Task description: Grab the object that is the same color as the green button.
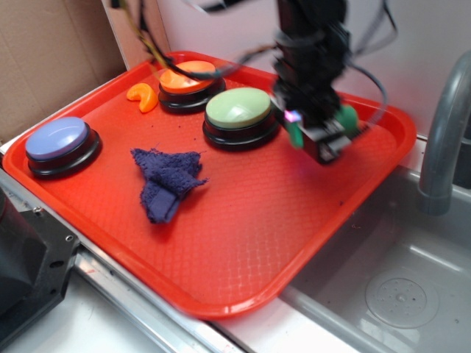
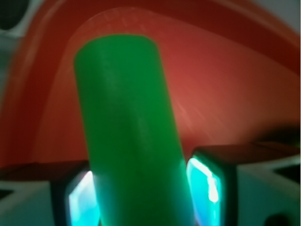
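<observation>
The object, a solid green cylinder (image 2: 129,132), fills the wrist view and stands between both glowing pads (image 2: 207,186). In the exterior view its green ends (image 1: 347,116) stick out on either side of my gripper (image 1: 321,132), which is shut on it above the right part of the red tray (image 1: 243,243). The pale-green domed green button (image 1: 238,107) on its black base sits just left of the gripper. Whether the cylinder touches the tray cannot be seen.
An orange-topped button (image 1: 188,78) and a small orange curved piece (image 1: 143,95) lie at the tray's back left. A blue-purple button (image 1: 59,140) sits at the left, a crumpled dark blue cloth (image 1: 168,180) mid-tray. A grey sink (image 1: 397,287) and faucet (image 1: 441,132) are on the right.
</observation>
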